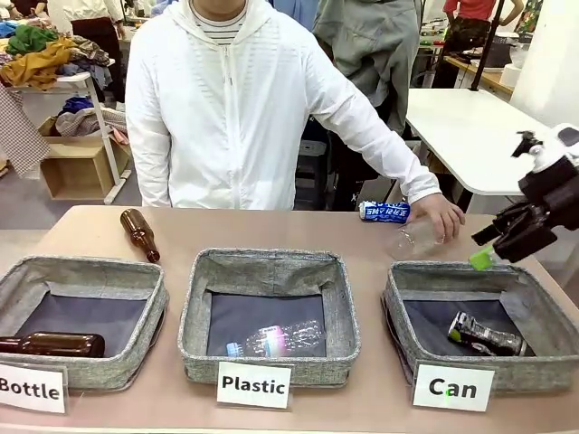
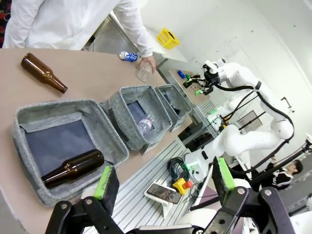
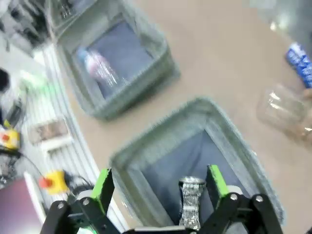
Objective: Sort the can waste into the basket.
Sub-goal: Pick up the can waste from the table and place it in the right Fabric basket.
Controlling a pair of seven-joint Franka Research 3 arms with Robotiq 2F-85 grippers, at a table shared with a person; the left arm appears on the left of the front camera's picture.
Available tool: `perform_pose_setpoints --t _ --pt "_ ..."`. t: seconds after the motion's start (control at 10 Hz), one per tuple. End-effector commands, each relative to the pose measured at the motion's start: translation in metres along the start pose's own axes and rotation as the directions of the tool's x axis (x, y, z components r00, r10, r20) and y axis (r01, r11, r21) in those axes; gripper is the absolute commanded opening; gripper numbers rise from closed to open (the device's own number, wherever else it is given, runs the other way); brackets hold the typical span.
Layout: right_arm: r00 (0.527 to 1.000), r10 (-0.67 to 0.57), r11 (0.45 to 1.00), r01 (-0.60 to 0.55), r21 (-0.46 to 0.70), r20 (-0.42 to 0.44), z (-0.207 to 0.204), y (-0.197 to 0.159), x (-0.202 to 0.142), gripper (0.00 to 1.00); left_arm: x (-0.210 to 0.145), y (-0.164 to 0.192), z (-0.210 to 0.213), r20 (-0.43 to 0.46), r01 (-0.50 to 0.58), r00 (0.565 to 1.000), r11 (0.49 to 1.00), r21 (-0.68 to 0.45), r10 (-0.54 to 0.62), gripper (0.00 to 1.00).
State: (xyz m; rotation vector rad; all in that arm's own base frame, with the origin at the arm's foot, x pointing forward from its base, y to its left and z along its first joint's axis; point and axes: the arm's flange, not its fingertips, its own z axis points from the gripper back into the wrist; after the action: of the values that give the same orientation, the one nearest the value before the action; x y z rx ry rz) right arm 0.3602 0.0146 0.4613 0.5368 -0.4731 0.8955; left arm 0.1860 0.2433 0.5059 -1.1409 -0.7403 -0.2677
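Grey Can basket: rightmost of three in a row, with a white "Can" card at its front.
Crushed can: on its side on the dark lining inside the Can basket, toward the right wall.
Blue can: on its side on the table's far edge, outside the baskets, just beside the person's hand.
Right gripper: hangs over the far right corner of the Can basket, jaws wide, holding nothing. In the wrist view the crushed can lies below, apart from the fingers.
Left gripper: jaws wide, nothing between them.
Clear bottle: on the table behind the Can basket, touching the hand.
Plastic basket: middle, holds a plastic bottle.
Bottle basket: left, holds a brown bottle. A second brown bottle lies on the table behind it.
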Motion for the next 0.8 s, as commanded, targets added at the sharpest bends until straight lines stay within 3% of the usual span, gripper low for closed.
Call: perform_pose_setpoints --t 0.0,0.1,0.3,0.4,0.5,0.6,0.7 --pt "0.630 -0.382 0.918 0.173 0.358 0.676 0.015 0.019 -0.033 1.00 0.004 -0.003 0.001 0.010 -0.013 1.000 1.000 -0.011 0.013 1.00" --pt "0.323 -0.592 0.806 0.268 0.529 0.738 0.026 0.017 -0.056 1.00 0.004 -0.003 0.001 0.010 -0.013 1.000 1.000 -0.011 0.013 1.00" --pt "0.148 -0.672 0.727 0.320 0.608 0.726 0.031 0.008 -0.097 1.00 0.004 -0.003 0.001 0.010 -0.013 1.000 1.000 -0.011 0.013 1.00" --pt "0.110 -0.697 0.693 0.357 0.627 0.708 0.029 -0.001 -0.110 1.00 0.004 -0.003 0.001 0.010 -0.013 1.000 1.000 -0.011 0.013 1.00" --pt "0.122 -0.729 0.662 0.376 0.648 0.674 0.022 -0.012 -0.118 1.00 0.004 -0.003 0.001 0.010 -0.013 1.000 1.000 -0.011 0.013 1.00" --pt "0.702 -0.506 0.855 0.331 0.400 0.501 0.075 -0.037 -0.073 1.00 0.004 -0.003 0.001 0.010 -0.013 1.000 1.000 -0.011 0.013 1.00" --pt "0.702 -0.506 0.855 0.331 0.400 0.501 0.075 -0.037 -0.073 1.00 0.004 -0.003 0.001 0.010 -0.013 1.000 1.000 -0.011 0.013 1.00"
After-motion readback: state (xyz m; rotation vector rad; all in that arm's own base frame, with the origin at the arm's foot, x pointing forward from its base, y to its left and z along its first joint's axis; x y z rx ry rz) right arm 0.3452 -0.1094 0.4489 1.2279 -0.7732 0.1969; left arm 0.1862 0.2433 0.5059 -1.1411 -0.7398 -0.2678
